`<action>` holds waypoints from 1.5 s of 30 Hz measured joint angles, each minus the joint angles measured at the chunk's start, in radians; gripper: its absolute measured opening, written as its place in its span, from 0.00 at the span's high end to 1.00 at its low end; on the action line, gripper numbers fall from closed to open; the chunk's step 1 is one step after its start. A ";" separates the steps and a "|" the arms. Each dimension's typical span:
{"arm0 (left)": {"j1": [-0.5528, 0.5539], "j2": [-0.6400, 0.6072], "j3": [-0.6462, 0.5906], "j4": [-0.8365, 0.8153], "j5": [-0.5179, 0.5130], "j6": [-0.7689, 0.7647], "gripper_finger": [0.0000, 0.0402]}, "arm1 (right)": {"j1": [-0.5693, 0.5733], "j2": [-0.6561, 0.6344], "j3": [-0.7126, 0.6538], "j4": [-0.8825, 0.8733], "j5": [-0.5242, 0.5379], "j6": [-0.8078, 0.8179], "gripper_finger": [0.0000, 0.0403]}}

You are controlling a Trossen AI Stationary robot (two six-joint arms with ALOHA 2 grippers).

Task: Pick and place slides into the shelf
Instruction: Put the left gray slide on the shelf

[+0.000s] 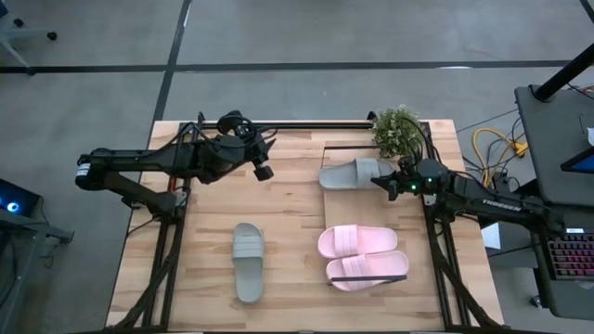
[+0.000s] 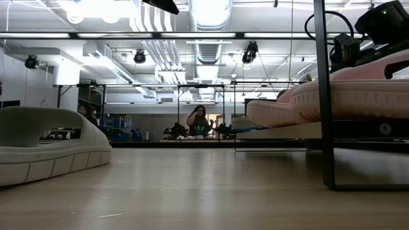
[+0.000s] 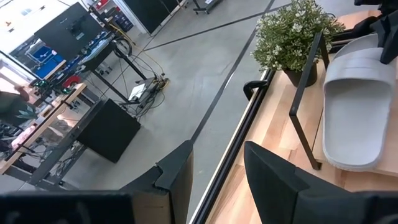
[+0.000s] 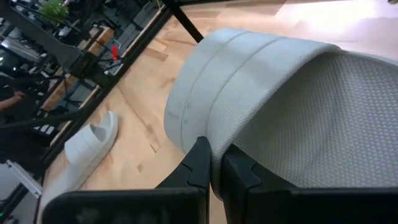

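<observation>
right gripper (image 1: 388, 183) clamped on strap of grey-green slide (image 1: 351, 173), over shelf (image 1: 336, 148) far end beside plant (image 1: 397, 129) | pink pair (image 1: 360, 255) sat on shelf near end; second grey-green slide (image 1: 248, 261) on table, well apart from shelf | left gripper (image 1: 264, 172) hung parted, empty | risk: thin pinch slips, slide drops askew or clips plant

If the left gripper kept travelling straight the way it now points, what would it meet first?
Probably nothing on the table: the left gripper, fingers open, points past the tabletop's edge toward the grey floor. The potted plant sits off-line, though depth is uncertain.
</observation>
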 joint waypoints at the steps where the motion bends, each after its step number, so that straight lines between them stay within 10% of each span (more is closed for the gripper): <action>1: 0.000 0.000 0.000 0.000 -0.002 0.000 0.68 | -0.003 0.000 -0.004 0.002 -0.001 0.005 0.98; 32: 0.000 0.000 0.000 -0.002 -0.001 0.003 0.68 | -0.015 0.009 -0.136 0.178 0.013 0.112 0.98; 45: 0.000 0.000 0.000 -0.004 -0.001 0.003 0.68 | -0.015 0.013 -0.136 0.178 0.061 0.115 0.77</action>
